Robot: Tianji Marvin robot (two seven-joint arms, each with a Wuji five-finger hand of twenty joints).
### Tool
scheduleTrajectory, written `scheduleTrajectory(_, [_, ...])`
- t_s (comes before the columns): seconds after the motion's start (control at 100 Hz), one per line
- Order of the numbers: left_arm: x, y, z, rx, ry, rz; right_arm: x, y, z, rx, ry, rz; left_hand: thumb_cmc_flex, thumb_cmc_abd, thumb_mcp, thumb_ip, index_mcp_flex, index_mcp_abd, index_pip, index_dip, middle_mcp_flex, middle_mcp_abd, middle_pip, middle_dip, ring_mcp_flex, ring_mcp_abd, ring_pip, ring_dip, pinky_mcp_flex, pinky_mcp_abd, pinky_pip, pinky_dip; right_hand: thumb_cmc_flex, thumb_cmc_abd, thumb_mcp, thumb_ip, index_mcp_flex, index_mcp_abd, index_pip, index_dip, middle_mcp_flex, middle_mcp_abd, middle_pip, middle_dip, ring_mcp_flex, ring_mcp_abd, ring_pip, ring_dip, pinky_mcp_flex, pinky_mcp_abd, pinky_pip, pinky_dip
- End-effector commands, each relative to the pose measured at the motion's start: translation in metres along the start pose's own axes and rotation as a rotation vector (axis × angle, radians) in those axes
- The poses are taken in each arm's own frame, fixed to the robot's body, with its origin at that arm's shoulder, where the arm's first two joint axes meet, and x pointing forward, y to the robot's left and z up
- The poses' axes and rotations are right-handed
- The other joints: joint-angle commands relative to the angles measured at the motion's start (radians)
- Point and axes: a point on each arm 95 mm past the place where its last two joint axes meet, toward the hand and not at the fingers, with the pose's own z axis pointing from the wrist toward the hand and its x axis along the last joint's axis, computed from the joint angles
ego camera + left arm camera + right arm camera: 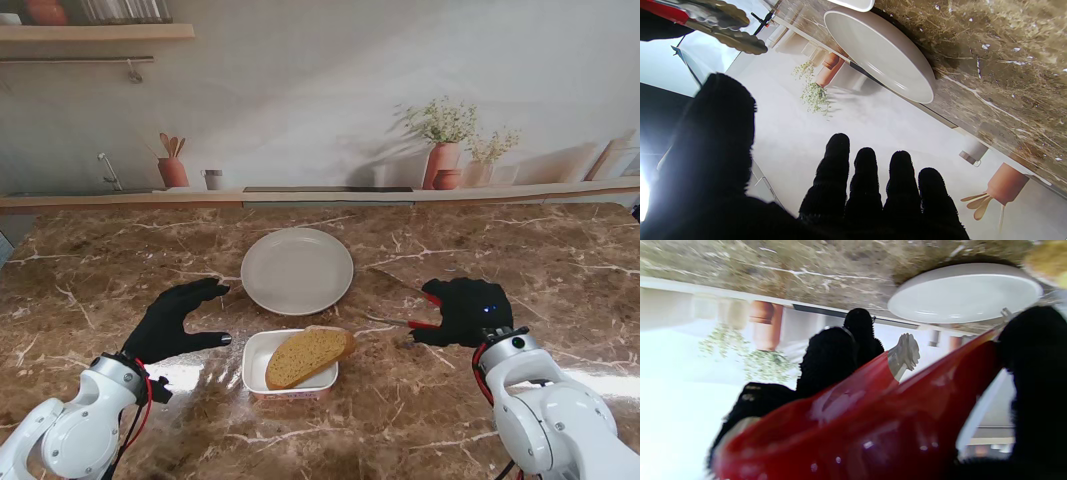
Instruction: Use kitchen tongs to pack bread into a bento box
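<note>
A brown bread slice (308, 357) lies in the white bento box (257, 366) near me at the centre, its right end propped on the box's rim. My right hand (465, 310) is to the right of the box, shut on red-handled metal tongs (405, 304). The tongs' arms are spread and point left toward the box, holding nothing. In the right wrist view the red handle (873, 413) fills the frame, with one scalloped tip (907, 353) showing past my fingers (830, 356). My left hand (180, 320) rests open to the left of the box, fingers (867, 186) spread.
An empty white plate (297, 270) sits just beyond the box, also seen in both wrist views (880, 50) (963, 293). The tongs' tips (726, 30) show in the left wrist view. A ledge with terracotta pots (443, 165) runs along the table's far edge.
</note>
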Motion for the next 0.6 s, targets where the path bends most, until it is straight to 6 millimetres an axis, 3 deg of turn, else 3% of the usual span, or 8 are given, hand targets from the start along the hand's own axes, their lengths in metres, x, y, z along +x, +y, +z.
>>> scheduleTrajectory(0.0, [0.001, 0.004, 0.000, -0.004, 0.003, -0.003, -0.014, -0.020, 0.001, 0.051, -0.057, 0.019, -0.031, 0.005, 0.015, 0.017, -0.004, -0.002, -0.001, -0.001, -0.013, -0.012, -0.004, -0.005, -0.029, -0.043, -0.012, -0.012, 0.001, -0.059, -0.035, -0.016, 0.006, 0.016, 0.043, 0.041, 0.001, -0.011, 0.004, 0.020, -0.007, 0.012, 0.016, 0.010, 0.050, -0.016, 0.028, 0.019, 0.030, -0.097, 0.070, 0.019])
scheduleTrajectory(0.27, [0.003, 0.008, 0.002, -0.018, 0.010, -0.007, -0.044, -0.070, 0.014, 0.070, -0.235, 0.131, -0.031, 0.010, 0.010, 0.018, -0.006, -0.001, -0.002, -0.001, -0.014, -0.011, -0.005, -0.006, -0.030, -0.043, -0.014, -0.013, 0.001, -0.059, -0.036, -0.017, 0.019, 0.014, 0.036, 0.041, 0.017, -0.017, 0.015, 0.025, 0.005, 0.015, 0.023, 0.007, 0.052, -0.005, 0.043, 0.022, 0.028, -0.075, 0.081, 0.016])
scheduleTrajectory(0.59, [0.005, 0.010, 0.004, -0.028, 0.012, -0.007, -0.059, -0.119, 0.039, 0.141, -0.304, 0.155, -0.031, 0.012, 0.006, 0.019, -0.007, -0.003, -0.001, -0.001, -0.015, -0.012, -0.005, -0.006, -0.030, -0.043, -0.015, -0.013, 0.001, -0.059, -0.037, -0.018, -0.010, 0.022, 0.043, 0.045, -0.010, -0.019, 0.009, 0.022, -0.019, 0.010, 0.019, 0.002, 0.029, 0.004, 0.024, 0.013, -0.008, -0.059, 0.075, 0.012])
